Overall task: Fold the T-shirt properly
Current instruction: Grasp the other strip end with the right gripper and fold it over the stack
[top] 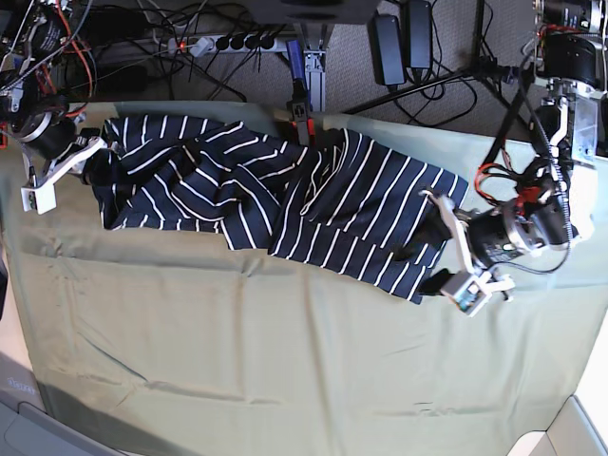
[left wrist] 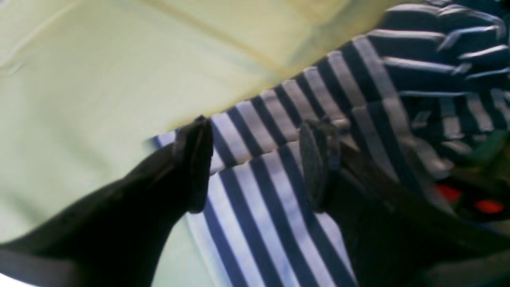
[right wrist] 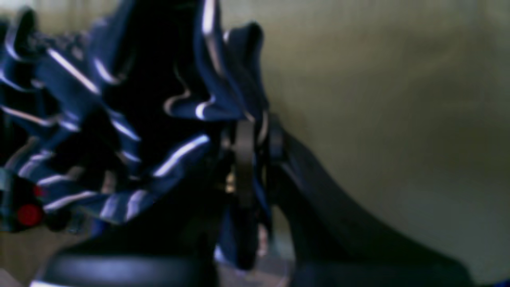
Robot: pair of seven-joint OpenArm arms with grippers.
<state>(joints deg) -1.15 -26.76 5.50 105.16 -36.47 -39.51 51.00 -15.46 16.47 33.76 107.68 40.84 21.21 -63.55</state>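
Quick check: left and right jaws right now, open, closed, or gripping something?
Left gripper: open, jaws straddling the edge of the T-shirt, not clamped.
Right gripper: closed, pinching a bunched fold of the T-shirt.

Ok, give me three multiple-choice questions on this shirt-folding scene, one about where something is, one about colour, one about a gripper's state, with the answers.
1. Where does the striped T-shirt lie in the base view?
A. Along the far part of the pale green cloth
B. Hanging off the near edge
C. On the floor

2. What colours is the T-shirt?
A. Red with black stripes
B. Dark navy with thin white stripes
C. Plain grey

3. How does the right gripper stand?
A. Wide open above bare cloth
B. Shut on a bunch of the T-shirt
C. Out of sight in every view

Answers:
1 A, the shirt stretches across the cloth near the cables.
2 B, both wrist views show navy with white stripes.
3 B, fabric is pinched between its jaws, while the left gripper is open over the hem.
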